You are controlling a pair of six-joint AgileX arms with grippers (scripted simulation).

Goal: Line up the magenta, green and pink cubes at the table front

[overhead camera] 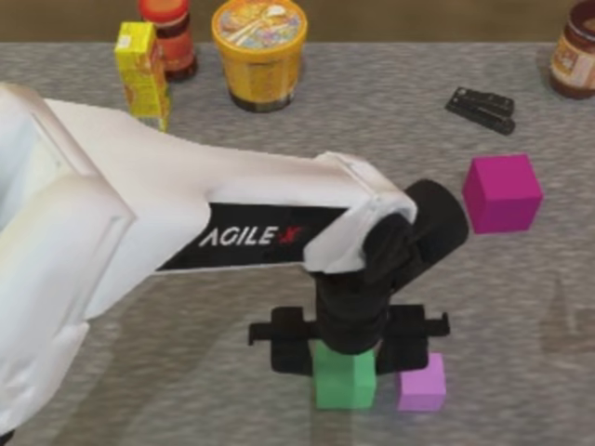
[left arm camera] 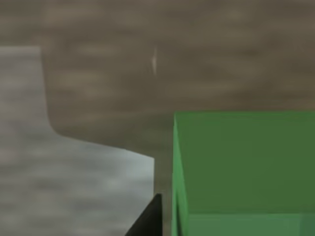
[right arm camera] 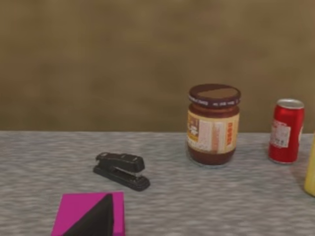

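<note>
My left gripper (overhead camera: 349, 358) hangs over the front of the table (overhead camera: 186, 372), open, its jaws straddling the bright green cube (overhead camera: 344, 386). In the left wrist view a thin gap separates one black finger (left arm camera: 147, 219) from the green cube (left arm camera: 246, 167). The small lilac-pink cube (overhead camera: 423, 383) rests just right of the green one, a narrow gap between them. The big magenta cube (overhead camera: 502, 192) sits farther back on the right. My right arm is outside the top view; one of its fingers (right arm camera: 98, 219) shows before the magenta cube (right arm camera: 78, 211), and the gripper is open and holds nothing.
Along the back edge stand a tall yellow carton (overhead camera: 141, 70), a red-lidded jar (overhead camera: 169, 32), a yellow tub (overhead camera: 259, 46) and a brown jar (overhead camera: 574, 56). A black stapler (overhead camera: 481, 109) lies behind the magenta cube. The right wrist view also shows a red can (right arm camera: 286, 130).
</note>
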